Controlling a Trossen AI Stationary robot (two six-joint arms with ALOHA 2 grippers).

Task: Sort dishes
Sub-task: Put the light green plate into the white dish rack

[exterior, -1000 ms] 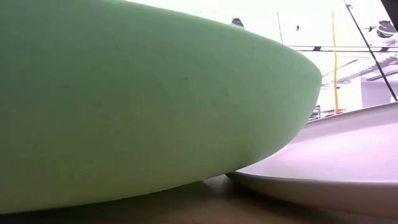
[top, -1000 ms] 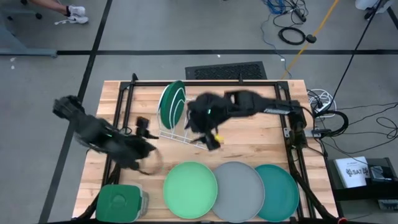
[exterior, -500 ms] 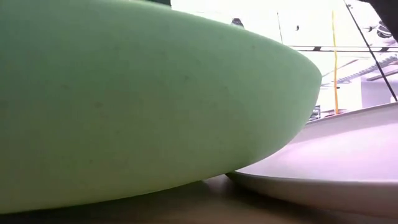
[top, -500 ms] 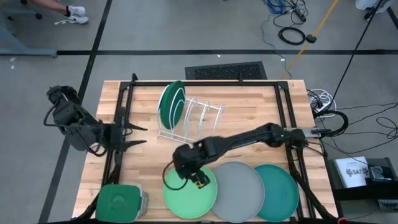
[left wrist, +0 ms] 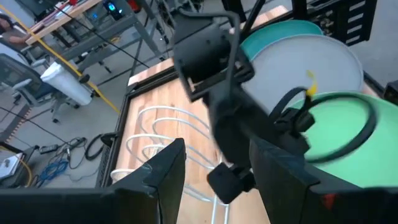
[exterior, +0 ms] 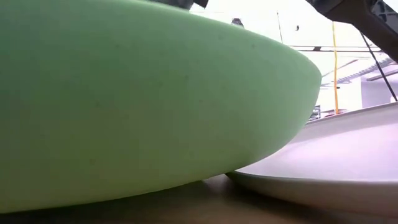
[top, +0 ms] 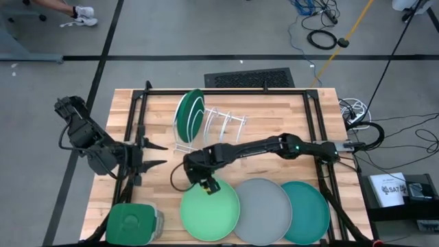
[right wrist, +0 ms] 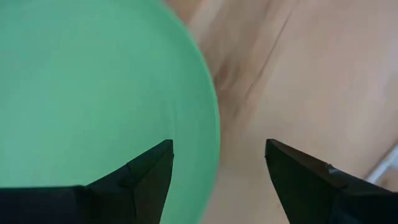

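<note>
The dark green plate (top: 190,113) stands on edge in the white wire rack (top: 219,130). The mint plate (top: 209,209), grey plate (top: 263,210) and teal plate (top: 306,211) lie flat in a row along the table's near edge. My right gripper (top: 203,181) is open over the mint plate's far-left rim (right wrist: 208,118); its fingers stand on either side of the rim, touching nothing that I can see. My left gripper (top: 149,156) is open and empty at the table's left, pointing right.
A green square container (top: 134,223) sits at the near left corner. A black frame (top: 137,103) runs around the table. In the low view the mint plate (exterior: 124,112) fills most of the picture, with the grey plate (exterior: 336,162) beside it.
My right gripper has gone from the rack toward the table's near edge and down to the mint plate's far-left rim. My left gripper has risen a little and turned at the table's left. The plates have stayed where they were.
</note>
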